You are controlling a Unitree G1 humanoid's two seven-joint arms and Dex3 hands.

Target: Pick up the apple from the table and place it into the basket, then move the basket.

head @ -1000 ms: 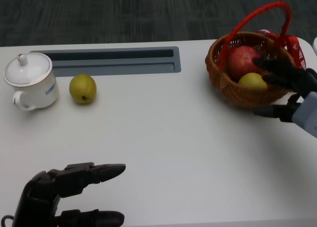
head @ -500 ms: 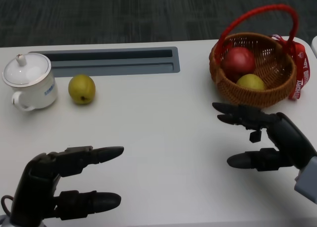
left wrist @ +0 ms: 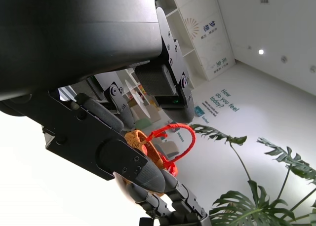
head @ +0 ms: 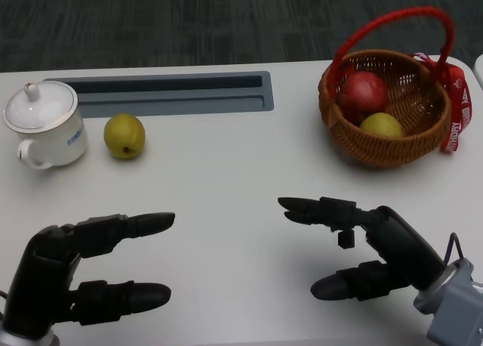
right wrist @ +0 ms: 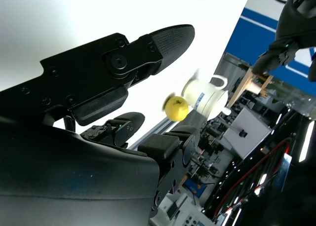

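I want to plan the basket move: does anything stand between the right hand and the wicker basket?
Nothing visible does. Only bare white table lies between the right hand and the brown wicker basket with the red handle, which already holds the red apple.

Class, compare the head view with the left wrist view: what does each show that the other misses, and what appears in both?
Only the head view shows the red apple in the basket, the yellow-green pear on the table and the white lidded cup. Only the left wrist view shows green plant leaves. Both show the woven wicker basket with red handle and the open left hand.
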